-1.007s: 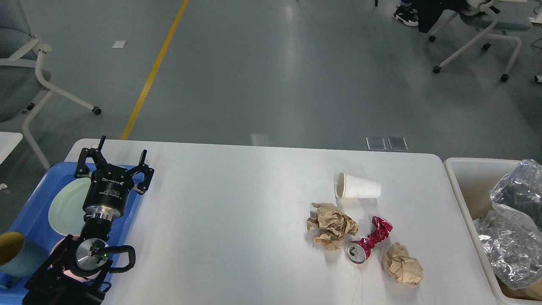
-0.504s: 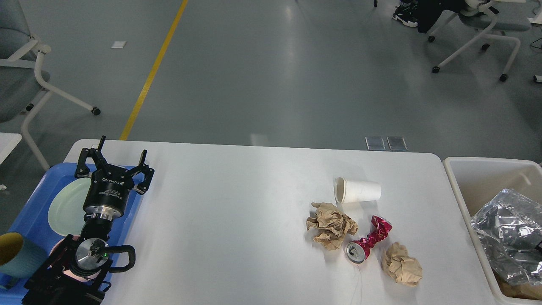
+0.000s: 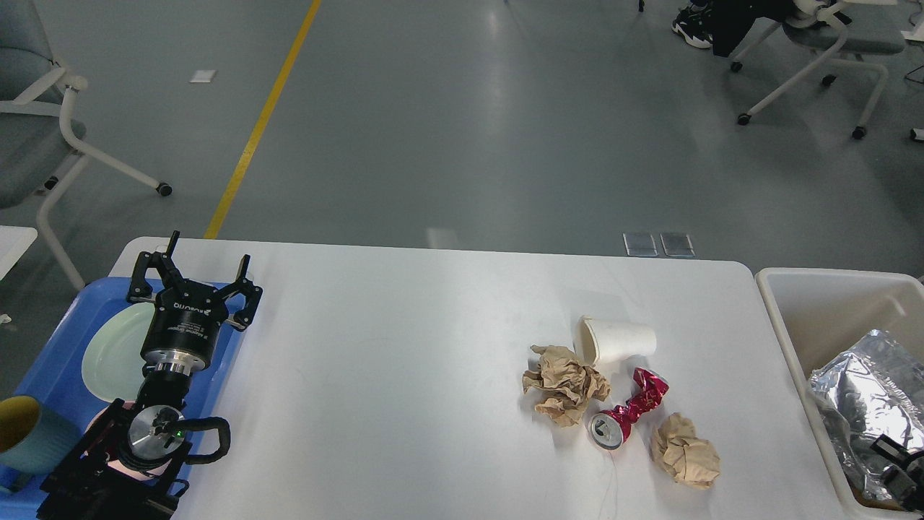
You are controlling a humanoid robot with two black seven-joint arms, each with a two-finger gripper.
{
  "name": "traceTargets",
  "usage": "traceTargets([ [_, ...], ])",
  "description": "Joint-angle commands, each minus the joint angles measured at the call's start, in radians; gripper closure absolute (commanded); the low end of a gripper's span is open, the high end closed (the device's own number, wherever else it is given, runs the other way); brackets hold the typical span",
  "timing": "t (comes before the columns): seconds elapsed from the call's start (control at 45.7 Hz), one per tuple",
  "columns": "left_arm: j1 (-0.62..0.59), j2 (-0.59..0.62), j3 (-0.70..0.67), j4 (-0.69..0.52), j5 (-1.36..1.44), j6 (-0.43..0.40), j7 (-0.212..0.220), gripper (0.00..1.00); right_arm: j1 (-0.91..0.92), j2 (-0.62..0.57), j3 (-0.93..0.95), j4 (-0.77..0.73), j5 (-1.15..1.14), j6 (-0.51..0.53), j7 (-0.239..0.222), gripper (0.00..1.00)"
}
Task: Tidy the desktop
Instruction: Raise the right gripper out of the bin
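Observation:
The white desktop (image 3: 404, 375) carries litter at its right: a white paper cup (image 3: 618, 341) on its side, a crumpled brown paper ball (image 3: 565, 384), a crushed red can (image 3: 626, 410) and a second brown paper ball (image 3: 686, 451). My left gripper (image 3: 196, 271) is open and empty, held over the right edge of the blue tray (image 3: 54, 347). Dark parts of my right gripper (image 3: 897, 466) show low in the off-white bin (image 3: 823, 303), against a crinkled silver foil bag (image 3: 866, 390). Its fingers cannot be told apart.
The blue tray holds a pale green plate (image 3: 108, 354) and a teal cup with a yellow inside (image 3: 29, 433). Brown paper lies under the foil in the bin. Office chairs (image 3: 43, 123) stand on the grey floor beyond the table.
The silver foil bag has gone down and toward me into the bin. The paper cup has rolled toward me, up against the brown paper ball. The left arm has not moved.

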Motion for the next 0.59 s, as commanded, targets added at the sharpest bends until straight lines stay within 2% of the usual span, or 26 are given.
traceTargets([
  [0.0,0.0,0.0,0.0,0.0,0.0,0.0,0.001,0.04,0.001,0.002,-0.001,0.002,-0.001,0.0,-0.01,1.0],
  [0.066,0.0,0.0,0.0,0.0,0.0,0.0,0.001,0.04,0.001,0.011,-0.009,0.002,-0.003,0.0,-0.01,1.0],
  [0.088,0.0,0.0,0.0,0.0,0.0,0.0,0.0,0.04,0.001,0.011,-0.009,-0.001,-0.003,0.0,-0.01,0.96],
  [0.131,0.0,0.0,0.0,0.0,0.0,0.0,0.0,0.04,0.001,0.007,-0.009,-0.006,-0.003,-0.012,-0.007,0.58],
  [0.175,0.0,0.0,0.0,0.0,0.0,0.0,0.001,0.04,0.001,0.007,-0.009,-0.005,-0.003,-0.035,-0.004,0.28],
  [0.197,0.0,0.0,0.0,0.0,0.0,0.0,0.0,0.04,0.001,0.008,-0.01,-0.005,-0.003,-0.049,-0.004,0.17],
  [0.241,0.0,0.0,0.0,0.0,0.0,0.0,0.0,0.04,0.001,0.01,-0.01,-0.003,-0.003,-0.074,-0.004,0.06],
  [0.285,0.0,0.0,0.0,0.0,0.0,0.0,0.0,0.04,0.001,0.008,-0.009,0.0,-0.003,-0.081,-0.004,0.0],
  [0.569,0.0,-0.001,0.0,0.0,0.0,0.0,0.001,0.04,0.003,0.002,-0.012,-0.005,-0.003,-0.114,-0.005,0.02],
])
